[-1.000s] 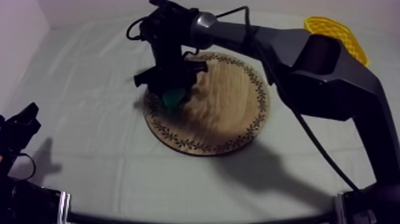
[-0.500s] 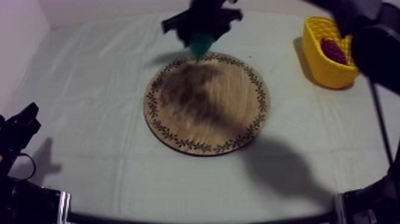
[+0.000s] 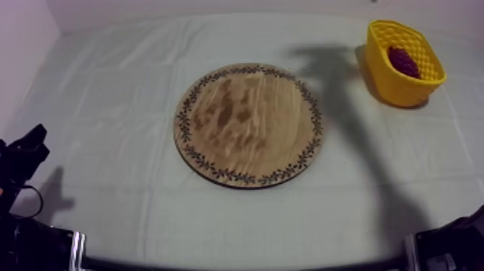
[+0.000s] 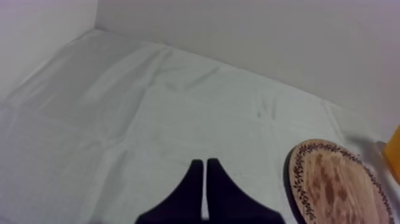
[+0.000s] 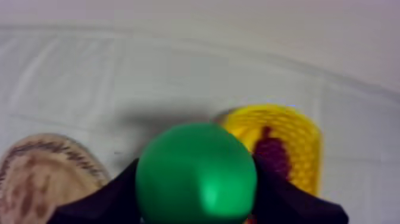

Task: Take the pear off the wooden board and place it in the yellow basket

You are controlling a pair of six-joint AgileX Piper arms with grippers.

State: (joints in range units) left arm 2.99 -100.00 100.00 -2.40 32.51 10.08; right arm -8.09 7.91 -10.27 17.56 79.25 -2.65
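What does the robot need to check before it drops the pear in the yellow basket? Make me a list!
1. Grip: ok, the right pincer is shut round the pear.
2. The wooden board is bare: ok.
3. The yellow basket stands upright: ok.
4. Room in it: ok, one dark red fruit lies inside with space beside it.
5. Pear straight above the basket: cannot tell; in the right wrist view the basket lies just beyond the pear.
6. The left pincer out of the way: ok, shut, far from the basket.
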